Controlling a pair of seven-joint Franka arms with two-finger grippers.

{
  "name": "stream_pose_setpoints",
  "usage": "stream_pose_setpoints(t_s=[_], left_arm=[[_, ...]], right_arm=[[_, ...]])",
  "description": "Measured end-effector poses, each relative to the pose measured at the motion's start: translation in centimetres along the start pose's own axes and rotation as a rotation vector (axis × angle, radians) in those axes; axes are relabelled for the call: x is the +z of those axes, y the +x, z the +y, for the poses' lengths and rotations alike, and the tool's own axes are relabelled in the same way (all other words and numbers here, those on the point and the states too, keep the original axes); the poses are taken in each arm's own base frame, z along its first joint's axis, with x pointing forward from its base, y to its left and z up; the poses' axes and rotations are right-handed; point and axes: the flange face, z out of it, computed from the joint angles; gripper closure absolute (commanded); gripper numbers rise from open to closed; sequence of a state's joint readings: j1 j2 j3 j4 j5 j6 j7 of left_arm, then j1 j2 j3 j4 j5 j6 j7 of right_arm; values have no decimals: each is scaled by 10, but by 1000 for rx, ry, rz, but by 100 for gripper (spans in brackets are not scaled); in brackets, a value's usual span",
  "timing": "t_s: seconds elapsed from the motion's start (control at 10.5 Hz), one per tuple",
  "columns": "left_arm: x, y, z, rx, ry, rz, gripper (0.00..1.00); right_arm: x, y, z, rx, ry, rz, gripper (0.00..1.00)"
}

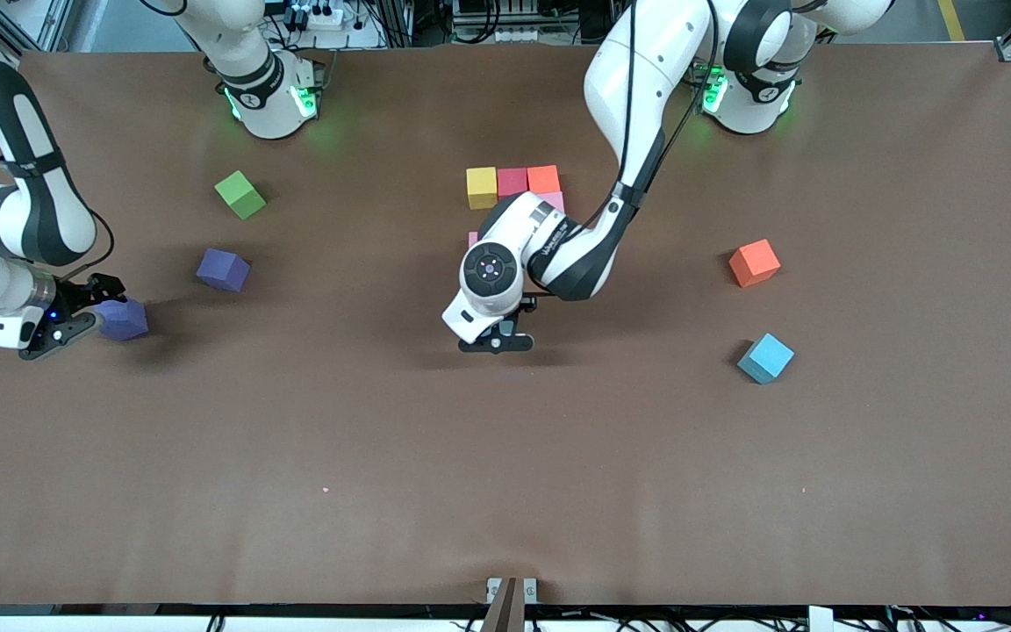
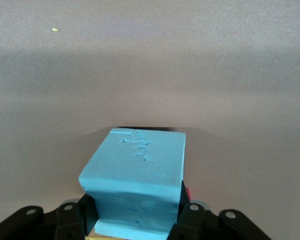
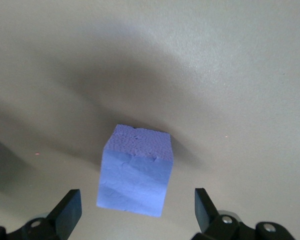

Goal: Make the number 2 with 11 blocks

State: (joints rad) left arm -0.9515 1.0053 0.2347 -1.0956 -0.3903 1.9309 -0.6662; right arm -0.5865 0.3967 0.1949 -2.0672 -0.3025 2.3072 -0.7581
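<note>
A: The left tool (image 1: 497,341) is clamped on a light blue block (image 2: 135,180), low over the bench (image 1: 505,491), at six o'clock from the partly built number 2 (image 1: 516,189).

B: Then set it square and flush against its neighbours before letting go. And the right tool (image 1: 75,320)?

A: Spread wide at the right arm's end, a purple block (image 3: 136,170) still ahead of its fingers (image 3: 67,210), ungripped. Centre first, then close.
</note>
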Motion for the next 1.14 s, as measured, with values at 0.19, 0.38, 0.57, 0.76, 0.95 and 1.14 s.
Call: stream_pose_setpoints(t_s=[0.19,0.38,0.57,0.76,0.95,1.14], left_arm=[[-1,4,-3,-24,-22,-12,100],[1,5,-2,-27,-26,-14,100],[2,3,0,-23,-23,-12,100],[2,2,2,-19,-20,-7,100],[2,2,3,-18,-21,-4,100],[3,1,4,-17,-21,-3,100]], right_arm=[[16,2,0,-1,14,3,0],[25,4,0,5,18,8,0],[35,5,0,62,27,11,0],[39,5,-1,88,31,10,0],[41,4,0,96,34,9,48],[44,-1,3,106,39,7,71]])
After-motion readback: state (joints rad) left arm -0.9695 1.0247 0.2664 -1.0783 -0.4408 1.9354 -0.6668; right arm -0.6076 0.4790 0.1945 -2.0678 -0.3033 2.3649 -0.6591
